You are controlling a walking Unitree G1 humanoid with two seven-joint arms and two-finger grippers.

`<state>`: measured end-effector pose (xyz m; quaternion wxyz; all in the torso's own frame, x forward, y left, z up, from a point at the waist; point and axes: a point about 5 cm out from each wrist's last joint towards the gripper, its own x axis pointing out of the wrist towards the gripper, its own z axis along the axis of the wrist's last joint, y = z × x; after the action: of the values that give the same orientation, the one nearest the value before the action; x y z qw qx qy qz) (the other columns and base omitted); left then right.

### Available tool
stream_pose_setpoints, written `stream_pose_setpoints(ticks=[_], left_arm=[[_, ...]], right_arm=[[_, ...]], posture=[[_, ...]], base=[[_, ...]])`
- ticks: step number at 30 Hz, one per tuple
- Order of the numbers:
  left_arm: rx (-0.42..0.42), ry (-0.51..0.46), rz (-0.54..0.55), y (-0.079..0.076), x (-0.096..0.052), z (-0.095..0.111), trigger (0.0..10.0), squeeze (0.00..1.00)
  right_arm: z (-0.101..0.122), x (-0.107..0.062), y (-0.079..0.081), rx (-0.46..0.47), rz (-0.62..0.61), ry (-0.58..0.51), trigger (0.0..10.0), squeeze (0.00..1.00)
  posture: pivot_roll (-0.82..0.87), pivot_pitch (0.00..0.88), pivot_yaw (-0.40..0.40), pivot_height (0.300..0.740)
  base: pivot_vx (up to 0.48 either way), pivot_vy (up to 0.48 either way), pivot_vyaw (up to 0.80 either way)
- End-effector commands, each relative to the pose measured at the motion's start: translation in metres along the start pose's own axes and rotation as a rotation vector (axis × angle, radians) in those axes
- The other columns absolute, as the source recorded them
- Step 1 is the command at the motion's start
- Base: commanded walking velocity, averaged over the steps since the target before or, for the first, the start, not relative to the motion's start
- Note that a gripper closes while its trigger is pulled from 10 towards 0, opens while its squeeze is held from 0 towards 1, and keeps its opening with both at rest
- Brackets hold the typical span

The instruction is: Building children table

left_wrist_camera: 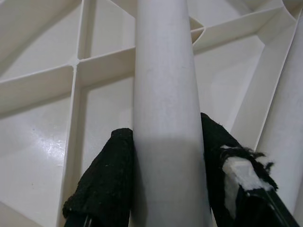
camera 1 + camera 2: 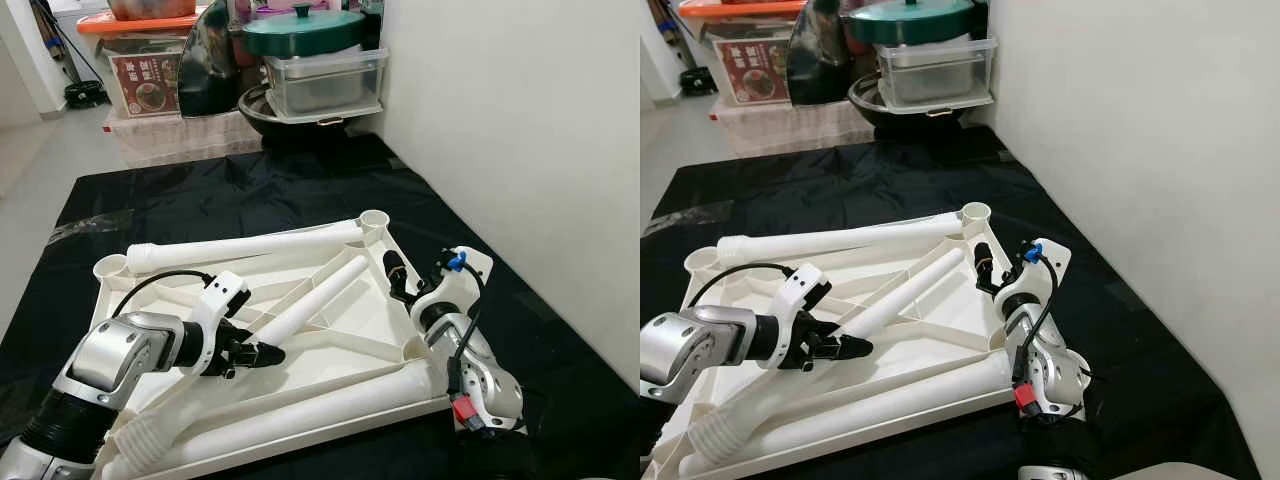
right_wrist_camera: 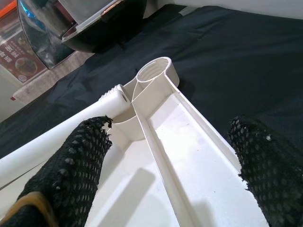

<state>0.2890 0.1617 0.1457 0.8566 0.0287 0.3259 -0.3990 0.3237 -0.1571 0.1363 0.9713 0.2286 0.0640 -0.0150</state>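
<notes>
- On black sheet [image 2: 250, 195]: white tabletop [image 2: 345, 325] lying upside down, ribs facing up, round sockets at the corners.
- Across its middle: loose leg [image 2: 315, 298], slanting toward the far right socket [image 2: 374, 218].
- Along the far edge: second leg [image 2: 250, 247]; along the near edge: third leg [image 2: 300, 410], with the loose leg's ribbed end beside it at the near left corner, partly hidden by the arm.
- Left claw [image 2: 268, 353] low over the ribs, pinching the middle of the loose leg; one black pad [image 1: 106, 177] pressed to each side of the tube in the left wrist view.
- Right claw [image 2: 396, 276] just beside the tabletop's right rim, near the far right socket, aimed along that rim; fingers [image 3: 75, 163] spread wide with nothing between them.
- Beyond the sheet, against the wall: green lid [image 2: 303, 30] on clear tub [image 2: 325, 80], dark wok [image 2: 290, 120] beneath, red-labelled box [image 2: 148, 82] to the left under an orange lid [image 2: 135, 22].
</notes>
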Motion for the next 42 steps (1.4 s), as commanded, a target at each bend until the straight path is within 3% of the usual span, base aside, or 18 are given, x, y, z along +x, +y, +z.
stream_pose_setpoints(ticks=[1,2,3,4,6,7,10,16,18,19,20,22,23,31,35,36,37,42], left_arm=[[-0.026,0.000,-0.030,-0.003,0.002,-0.003,0.0,0.00],[-0.019,-0.070,-0.056,-0.006,0.000,0.007,3.7,0.00],[-0.019,-0.070,-0.056,-0.006,0.000,0.007,3.7,0.00],[0.008,-0.202,-0.106,-0.011,-0.006,0.025,5.2,0.00],[0.015,-0.231,-0.117,-0.012,-0.008,0.029,5.2,0.00],[0.018,-0.239,-0.120,-0.013,-0.008,0.030,10.0,0.00],[0.159,-0.341,-0.109,-0.020,-0.024,0.047,10.0,0.00],[0.176,-0.371,-0.135,-0.027,-0.032,0.042,10.0,0.00],[0.180,-0.384,-0.119,-0.027,-0.034,0.040,10.0,0.00],[0.185,-0.394,-0.093,-0.025,-0.035,0.039,10.0,0.00],[0.188,-0.407,-0.077,-0.023,-0.036,0.038,10.0,0.00],[0.191,-0.419,-0.066,-0.022,-0.037,0.037,10.0,0.00],[0.195,-0.428,-0.055,-0.022,-0.038,0.037,10.0,0.00],[0.232,-0.485,-0.005,-0.020,-0.046,0.040,10.0,0.00],[0.241,-0.500,-0.004,-0.019,-0.050,0.042,10.0,0.00],[0.245,-0.503,-0.010,-0.020,-0.051,0.042,10.0,0.00],[0.250,-0.505,-0.019,-0.021,-0.052,0.042,10.0,0.00],[0.255,-0.507,-0.031,-0.023,-0.052,0.040,10.0,0.00]], right_arm=[[-0.001,0.002,0.003,0.021,0.005,0.015,10.0,0.00],[0.001,0.002,0.003,0.023,0.002,0.008,10.0,0.00],[0.001,0.002,0.003,0.023,0.002,0.008,10.0,0.00],[0.004,0.003,0.002,0.024,-0.005,-0.010,10.0,0.00],[0.004,0.003,0.002,0.024,-0.007,-0.014,10.0,0.00],[0.005,0.003,0.002,0.024,-0.008,-0.015,10.0,0.00],[0.011,0.003,0.003,0.039,-0.002,-0.051,10.0,0.00],[0.015,0.004,0.003,0.052,0.012,-0.057,10.0,0.00],[0.018,0.005,0.002,0.081,0.022,-0.064,10.0,0.00],[0.024,0.006,0.003,0.138,0.058,-0.080,10.0,0.00],[0.031,0.006,0.004,0.207,0.111,-0.106,10.0,0.40],[0.037,0.006,0.006,0.252,0.161,-0.119,10.0,0.40],[0.042,0.005,0.007,0.281,0.210,-0.128,10.0,1.00],[0.054,-0.006,0.018,0.373,0.443,-0.143,10.0,1.00],[0.045,-0.012,0.028,0.335,0.548,-0.088,10.0,1.00],[0.041,-0.015,0.033,0.296,0.598,-0.066,10.0,0.82],[0.037,-0.020,0.039,0.253,0.647,-0.049,10.0,0.00],[0.035,-0.024,0.045,0.235,0.706,-0.031,10.0,0.00]], posture=[[0.03,0.000,0.005,0.740],[0.03,0.000,0.004,0.740],[0.03,0.000,0.004,0.740],[0.03,0.000,0.004,0.740],[0.03,0.000,0.004,0.740],[0.03,0.000,0.004,0.740],[0.02,0.000,0.006,0.740],[0.02,0.000,-0.010,0.740],[0.02,0.000,-0.012,0.740],[0.02,0.000,-0.014,0.740],[0.02,0.000,-0.014,0.740],[0.02,0.000,-0.014,0.740],[0.01,0.000,-0.014,0.740],[0.01,0.000,-0.018,0.740],[0.02,0.000,-0.023,0.740],[0.02,0.000,-0.023,0.740],[0.02,0.000,-0.022,0.740],[0.02,0.000,-0.021,0.740]], base=[[0.000,0.000,0.00],[0.000,0.000,0.00],[0.000,0.000,0.00],[0.000,0.000,0.00],[0.000,0.000,0.00],[0.000,0.000,0.00],[0.000,0.000,0.00],[0.000,0.000,0.00],[0.000,0.000,0.00],[0.000,0.000,0.00],[0.000,0.000,0.00],[0.000,0.000,0.00],[0.000,0.000,0.00],[0.000,0.000,0.00],[0.000,0.000,0.00],[0.000,0.000,0.00],[0.000,0.000,0.00],[0.000,0.000,0.00]])
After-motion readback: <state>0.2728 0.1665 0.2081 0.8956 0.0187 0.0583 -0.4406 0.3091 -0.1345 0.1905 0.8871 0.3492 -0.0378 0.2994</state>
